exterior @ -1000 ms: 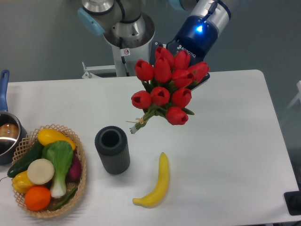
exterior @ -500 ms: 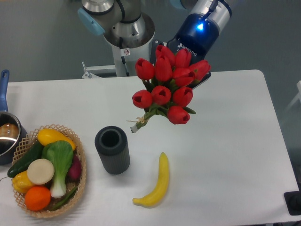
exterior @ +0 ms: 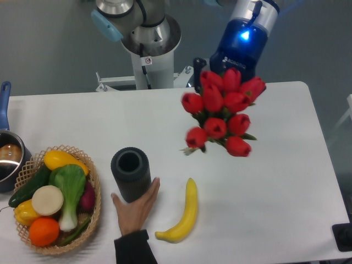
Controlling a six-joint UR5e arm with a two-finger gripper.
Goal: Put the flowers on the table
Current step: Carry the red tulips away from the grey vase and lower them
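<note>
Above the right centre of the frame, the flowers [exterior: 223, 111] hang in the air beneath the gripper [exterior: 236, 69], blooms toward the camera and stems slanting down to the lower left; the bunch hides the fingers, so whether they are clamped on the stems or leaves cannot be told, though something must be carrying it, since it casts no resting contact on the table [exterior: 286, 165]; the bare white surface under and to the right of the bunch looks the likely spot for setting it down, judged from the clear room there. At lower centre a hand [exterior: 135, 206] in a dark sleeve reaches in from the bottom edge and touches the base of the dark cylindrical vase [exterior: 131, 174], apparently steadying or shifting it; just right of it lies a banana [exterior: 184, 212]; at lower left a basket [exterior: 93, 181] holds vegetables and an orange; a pot [exterior: 8, 157] sits at the left edge.
</note>
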